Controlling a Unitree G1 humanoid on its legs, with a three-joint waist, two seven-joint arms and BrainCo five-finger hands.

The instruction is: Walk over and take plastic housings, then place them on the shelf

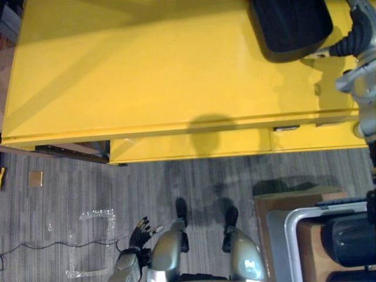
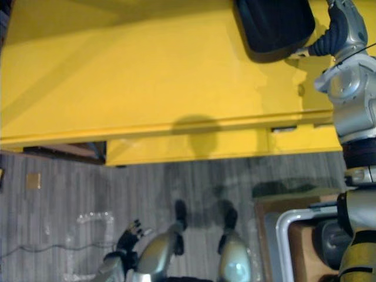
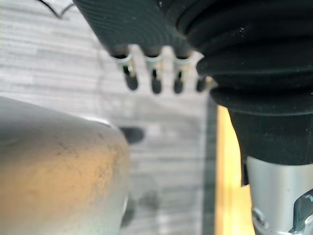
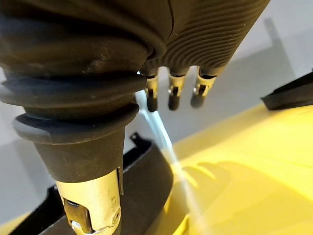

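At far right end of the yellow bench (image 1: 147,76) I see a dark plastic housing (image 1: 291,23) lying on top. R robot hand (image 4: 195,44) is just beside its right edge w/ fingers loose, gripping nothing; can't tell if it touches. L robot hand (image 1: 140,230) hangs low over the floor (image 1: 194,182), well apart from the housing, fingers relaxed too. Clear plastic wrap (image 1: 91,241) lies on the floor nr it.
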